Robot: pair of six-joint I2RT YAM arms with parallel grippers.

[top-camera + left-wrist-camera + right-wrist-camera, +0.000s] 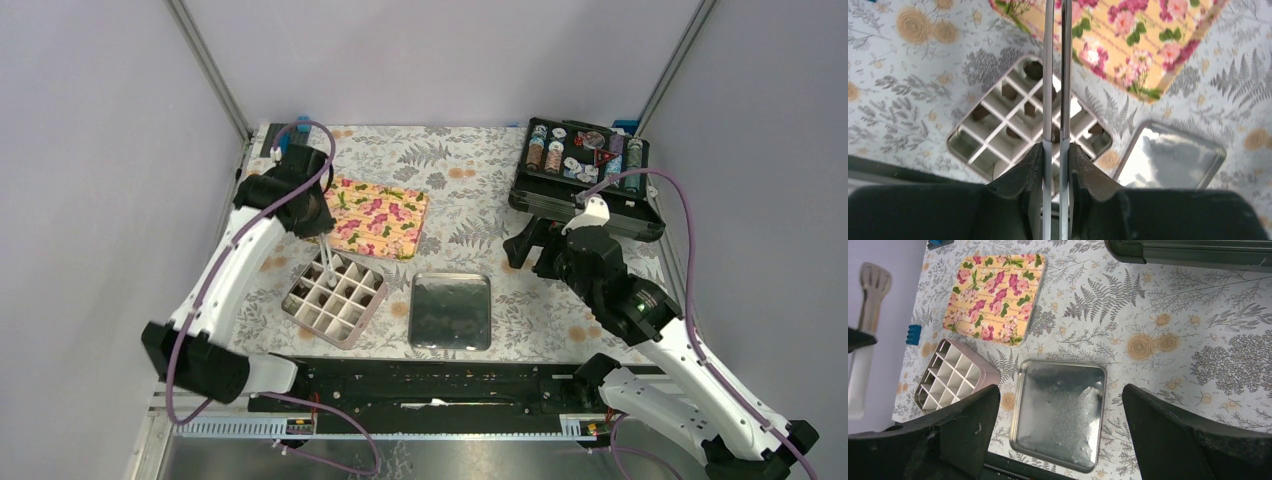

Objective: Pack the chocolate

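**Mia:** What is closest to the arms?

**Tom:** The pink box (954, 136) with little squares. A shiny tray (450, 310) lies just beside it, on the right.

**Mia:** Where is the chocolate?

**Tom:** The chocolate (1009, 91) sits in the box, one brown piece in each of several squares.

**Mia:** And the left gripper?

**Tom:** The left gripper (323, 229) hangs over the far side of the box. It holds tongs, their two long thin arms closed, almost touching. The pieces lie below them. I cannot tell if they pinch one.

**Mia:** What is behind the box?

**Tom:** A flowery lid (378, 217), flat on the table.

**Mia:** And the right gripper?

**Tom:** The right gripper (1060, 390) is wide open and holds nothing. It is near the black case (560, 205) of chips at the back.
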